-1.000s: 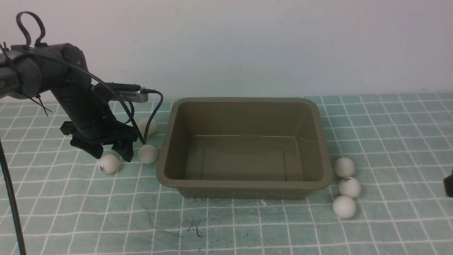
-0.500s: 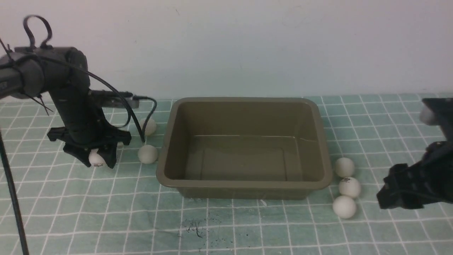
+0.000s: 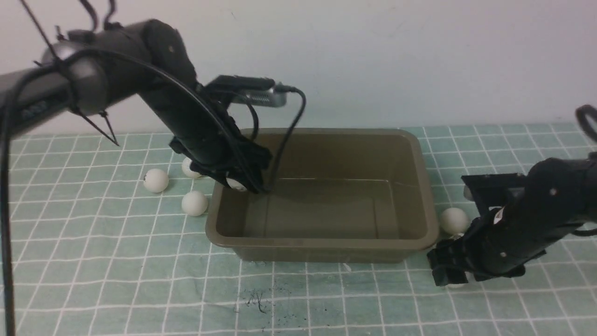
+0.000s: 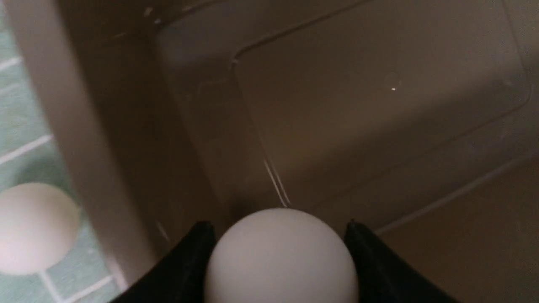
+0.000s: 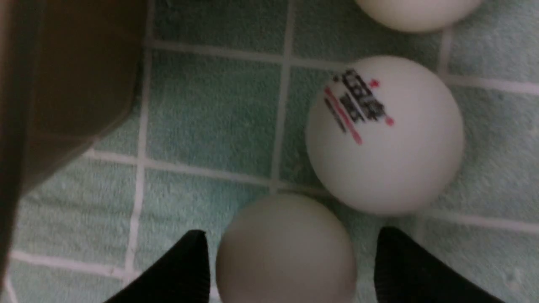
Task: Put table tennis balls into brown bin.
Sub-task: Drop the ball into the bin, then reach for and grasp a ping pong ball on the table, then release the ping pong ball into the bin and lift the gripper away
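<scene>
The brown bin point(image 3: 322, 240) stands mid-table with nothing inside. My left gripper point(image 3: 238, 183) hangs over its left inner wall, shut on a white table tennis ball point(image 4: 280, 256) above the bin's floor point(image 4: 358, 118). Three more balls lie left of the bin point(image 3: 156, 180), point(image 3: 194, 203), point(image 3: 190, 168). My right gripper point(image 5: 290, 233) is low beside the bin's front right corner point(image 5: 63, 84), open around a plain ball point(image 5: 286, 248) on the cloth. A ball with a printed logo point(image 5: 385, 134) sits just beyond it, and a third ball point(image 3: 454, 220) lies farther back.
A green cloth with a white grid point(image 3: 326, 298) covers the table, and a pale wall point(image 3: 373, 60) rises behind it. The left arm's cable point(image 3: 284, 140) dangles into the bin. A dark scuff point(image 3: 254, 298) marks the cloth in front of the bin.
My left gripper shut on a ball left of the bin, lifted it and carried it right over the bin. My right arm came in from the right edge and dropped to the balls.
</scene>
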